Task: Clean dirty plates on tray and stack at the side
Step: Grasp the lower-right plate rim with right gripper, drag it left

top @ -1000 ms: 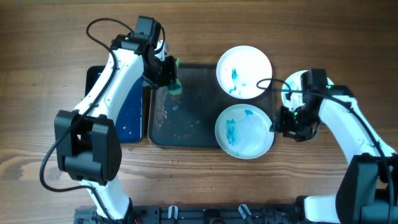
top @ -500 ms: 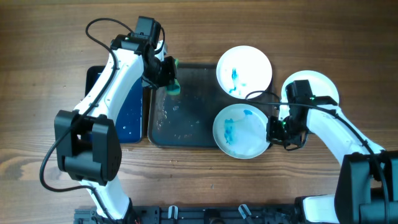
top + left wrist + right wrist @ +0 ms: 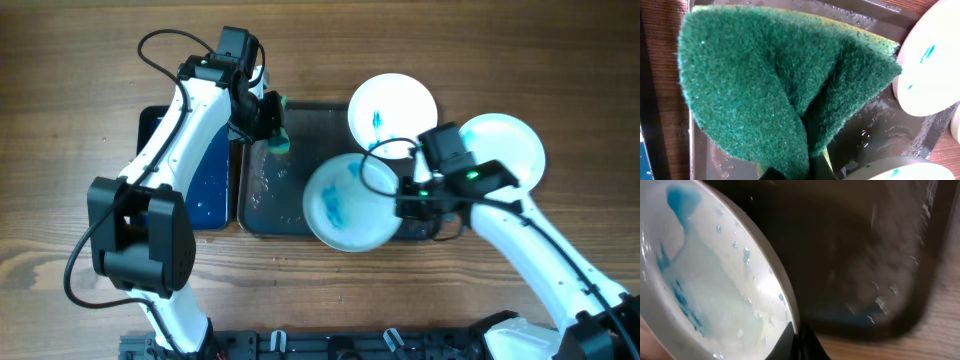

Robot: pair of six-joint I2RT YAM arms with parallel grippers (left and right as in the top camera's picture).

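My right gripper (image 3: 405,205) is shut on the right rim of a dirty plate (image 3: 348,202) with blue smears and holds it over the front middle of the dark grey tray (image 3: 300,130). In the right wrist view the jaws (image 3: 797,342) pinch that plate's rim (image 3: 715,290). A second dirty plate (image 3: 392,115) with blue streaks lies at the tray's back right. A white plate (image 3: 505,148) lies on the table to the right. My left gripper (image 3: 272,128) is shut on a folded green sponge (image 3: 785,90) at the tray's back left.
A smaller black tray with a blue bottom (image 3: 205,170) lies left of the grey tray, under my left arm. The grey tray's floor (image 3: 875,120) is wet. Bare wooden table (image 3: 80,120) surrounds the trays.
My right gripper has dragged the smeared plate leftward from the tray's front right corner to its front middle. The white plate on the right is now uncovered. The left arm has not moved.
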